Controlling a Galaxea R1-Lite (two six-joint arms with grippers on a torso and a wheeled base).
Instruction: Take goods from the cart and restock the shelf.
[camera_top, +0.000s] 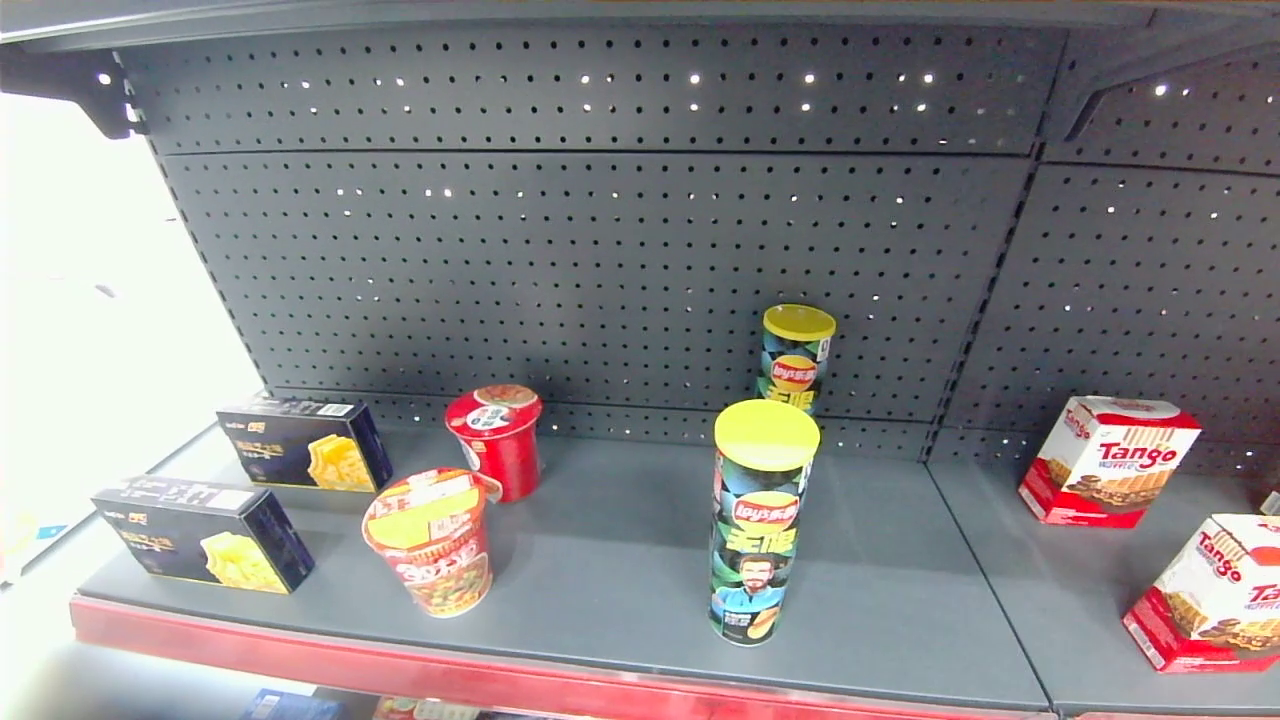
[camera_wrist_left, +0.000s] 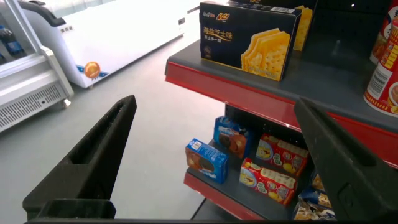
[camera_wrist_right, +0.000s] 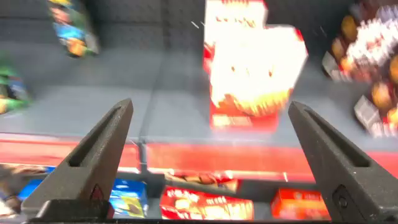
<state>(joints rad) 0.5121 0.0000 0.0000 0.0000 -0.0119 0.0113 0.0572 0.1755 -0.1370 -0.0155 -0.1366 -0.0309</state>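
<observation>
- The shelf (camera_top: 600, 570) is a grey board with a red front edge and a pegboard back.
- At its left end lie two dark cracker boxes, one at the front (camera_top: 205, 535) and one behind (camera_top: 305, 443). Each has a yellow cracker picture and light lettering.
- Beside them stand two noodle cups. The front cup (camera_top: 432, 545) has a yellow and red lid, and the red cup (camera_top: 497, 440) stands just behind it.
- Near the middle, two chip cans with yellow lids stand upright, the front can (camera_top: 762, 520) well ahead of the back can (camera_top: 795, 360) by the pegboard. Both carry a red and yellow badge.
- On the next bay to the right sit two red and white wafer boxes, rear (camera_top: 1110, 460) and front (camera_top: 1215, 590), with red lettering.
- The left gripper (camera_wrist_left: 214, 102) hangs off the shelf's left front corner, its fingers (camera_wrist_left: 99, 149) spread wide around nothing. Blue packs (camera_wrist_left: 206, 158) and red packs (camera_wrist_left: 273, 174) lie on the lower shelf.
- The right gripper (camera_wrist_right: 210, 104) faces the blurred wafer boxes, its fingers (camera_wrist_right: 93, 162) wide apart and empty.
</observation>
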